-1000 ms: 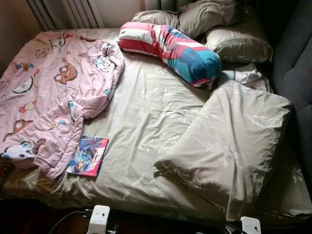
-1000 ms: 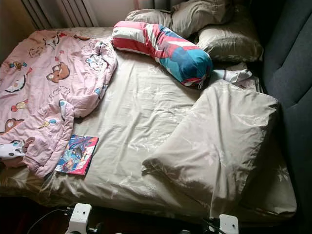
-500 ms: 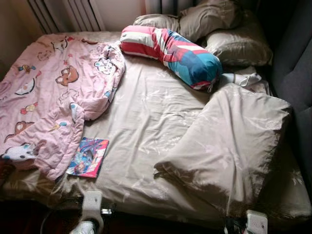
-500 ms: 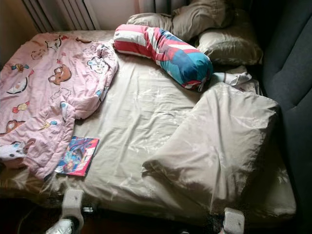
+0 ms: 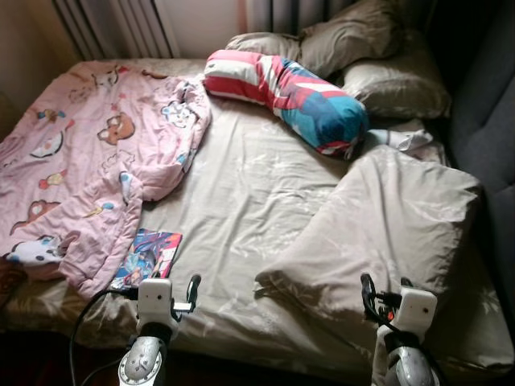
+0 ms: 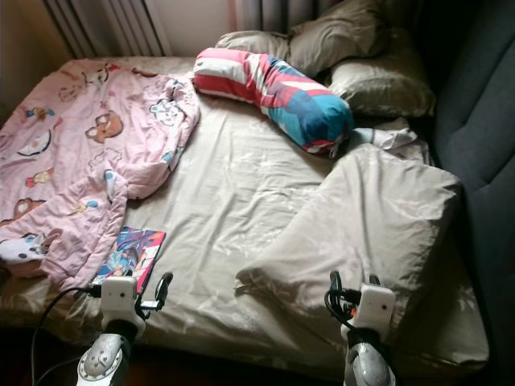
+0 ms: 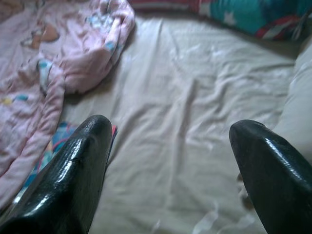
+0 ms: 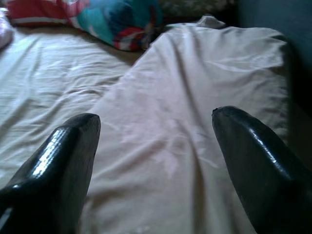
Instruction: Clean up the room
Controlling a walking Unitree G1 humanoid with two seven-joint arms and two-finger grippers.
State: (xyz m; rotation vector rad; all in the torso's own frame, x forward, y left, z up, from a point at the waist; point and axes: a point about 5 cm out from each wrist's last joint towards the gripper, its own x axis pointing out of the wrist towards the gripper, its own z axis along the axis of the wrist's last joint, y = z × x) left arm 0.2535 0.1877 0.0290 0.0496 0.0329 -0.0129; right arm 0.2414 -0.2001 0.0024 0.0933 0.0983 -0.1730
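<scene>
A beige-sheeted bed [image 5: 241, 201] lies before me. A crumpled pink cartoon blanket [image 5: 80, 161] covers its left side, and a colourful book [image 5: 149, 256] lies at the blanket's front edge. A striped red, white and teal bolster [image 5: 290, 92] lies across the head end. A large beige pillow [image 5: 394, 225] sits slanted at the front right. My left gripper [image 5: 191, 286] is raised over the bed's front edge just right of the book, open [image 7: 170, 126] and holding nothing. My right gripper [image 5: 368, 289] hovers open [image 8: 156, 117] over the big pillow's near end [image 8: 195, 97].
Several beige pillows [image 5: 378, 56] are piled at the head of the bed. A small white cloth [image 5: 406, 138] lies between the bolster and the big pillow. A dark upholstered panel [image 5: 487, 104] runs along the right side. Grey curtains hang behind the bed.
Both arms have risen from the bottom edge of the picture, and their fingers now stand over the bed's front edge. The camera has shifted slightly; the bedding has not moved.
</scene>
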